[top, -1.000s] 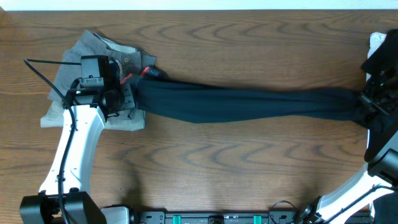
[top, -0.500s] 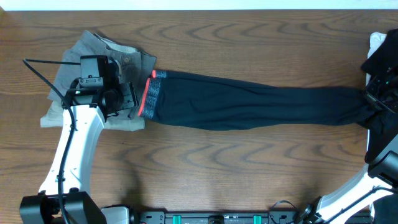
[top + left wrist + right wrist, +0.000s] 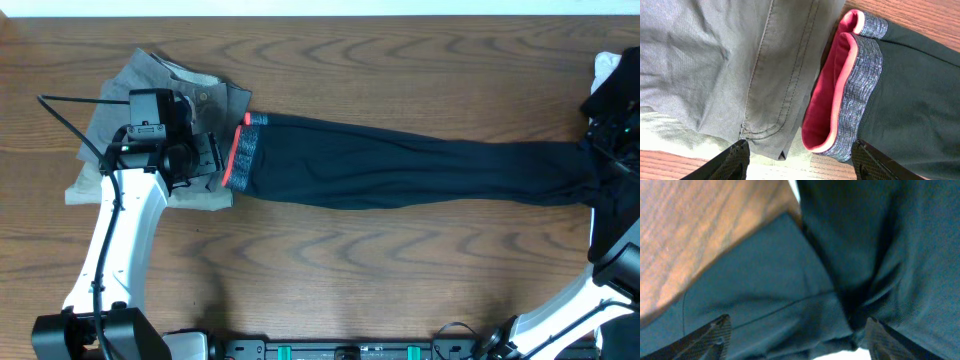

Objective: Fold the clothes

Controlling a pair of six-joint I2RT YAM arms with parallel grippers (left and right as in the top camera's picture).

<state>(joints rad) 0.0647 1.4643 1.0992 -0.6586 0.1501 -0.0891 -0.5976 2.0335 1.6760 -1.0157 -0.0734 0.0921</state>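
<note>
Overhead: grey shorts (image 3: 130, 90) lie crumpled at table (image 3: 350, 270) left, under the left arm; a white item (image 3: 606, 66) sits at far right edge. Trousers (image 3: 400, 175) stretch across mid-table, left to right, waistband (image 3: 243, 155) touching the shorts' right hem, ankle end under the right arm.

Left gripper (image 3: 213, 157) hangs over shorts hem & waistband, fingers (image 3: 737, 159) spread wide, holding nothing. Right gripper (image 3: 603, 165) sits low over bunched ankle cloth, fingers (image 3: 712, 332) also spread apart.

Vs 1 s ago: trousers no longer a taut narrow rope; they lie wider & flatter, coral-lined waistband now showing. Arms approx same spots.
</note>
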